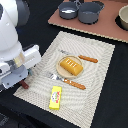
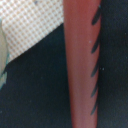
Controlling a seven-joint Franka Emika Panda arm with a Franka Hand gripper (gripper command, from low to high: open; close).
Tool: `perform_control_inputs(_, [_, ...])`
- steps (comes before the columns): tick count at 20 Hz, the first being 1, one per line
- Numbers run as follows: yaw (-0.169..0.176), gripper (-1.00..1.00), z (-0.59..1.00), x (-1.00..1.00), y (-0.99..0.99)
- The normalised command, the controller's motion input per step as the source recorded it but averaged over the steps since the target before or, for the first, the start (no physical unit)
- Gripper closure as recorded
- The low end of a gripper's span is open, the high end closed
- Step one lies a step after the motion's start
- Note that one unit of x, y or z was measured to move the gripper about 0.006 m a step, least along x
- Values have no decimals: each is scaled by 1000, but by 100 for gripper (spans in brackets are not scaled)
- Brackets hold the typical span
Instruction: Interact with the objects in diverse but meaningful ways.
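My gripper (image 1: 21,84) hangs over the near corner of the placemat (image 1: 100,85) at the exterior view's left. It is open over the brown sausage-like stick (image 1: 24,86), whose tip pokes out below the hand. In the wrist view the stick (image 2: 80,65) fills the frame, red-brown with dark slits, above black table and a placemat corner (image 2: 35,25); one finger's tip shows at the left edge there. The orange-yellow ridged bread block (image 1: 70,65) lies on a tan plate (image 1: 62,70). The yellow flat packet (image 1: 55,97) lies at the mat's front. Grey-blue pots (image 1: 90,12) stand at the back. A small white-and-blue piece shows by the gripper.
An orange-handled fork (image 1: 74,84) and knife (image 1: 88,59) flank the plate. A second grey pot (image 1: 67,10) and a pale bowl (image 1: 123,18) sit on a brown board (image 1: 107,29) at the back. The white arm (image 1: 12,35) fills the exterior view's left.
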Motion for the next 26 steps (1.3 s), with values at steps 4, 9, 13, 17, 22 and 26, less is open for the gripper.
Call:
perform_control_inputs(4, [-21,100,-72,-136,-121])
perform_control_inputs(9, [-19,100,-69,-109,-99])
perform_control_inputs(13, [-14,100,-18,-56,-33])
perform_control_inputs(17, [20,100,769,48,319])
perform_control_inputs(22, [57,100,1000,11,698])
perform_control_inputs(26, [57,100,1000,0,756])
